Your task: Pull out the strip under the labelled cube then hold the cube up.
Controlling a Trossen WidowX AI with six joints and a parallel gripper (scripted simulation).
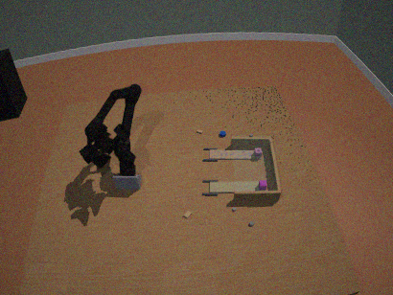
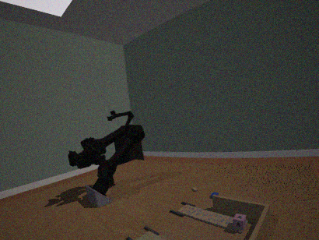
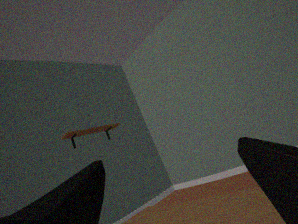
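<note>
A pale pink cube [image 1: 258,151] [image 2: 240,223] with dark marks on its faces rests at the right end of a pale speckled strip [image 1: 232,154] [image 2: 205,216]. A magenta cube [image 1: 263,185] rests at the right end of a second, yellowish strip [image 1: 235,187] [image 2: 149,237]; no marks can be made out on it. Both strips lie parallel, their left ends sticking out of the walled frame. My gripper [image 1: 93,159] [image 2: 73,158] [image 3: 173,157] is open and empty, raised at the arm's folded end, far left of both strips.
A low wooden walled frame [image 1: 275,165] [image 2: 260,224] stands around the cubes, open on the left. Dark short bars [image 1: 209,160] [image 2: 177,213] flank the strips' left ends. A blue piece [image 1: 222,134] [image 2: 215,194], a tan block [image 1: 187,215] and small grey bits [image 1: 251,224] lie outside.
</note>
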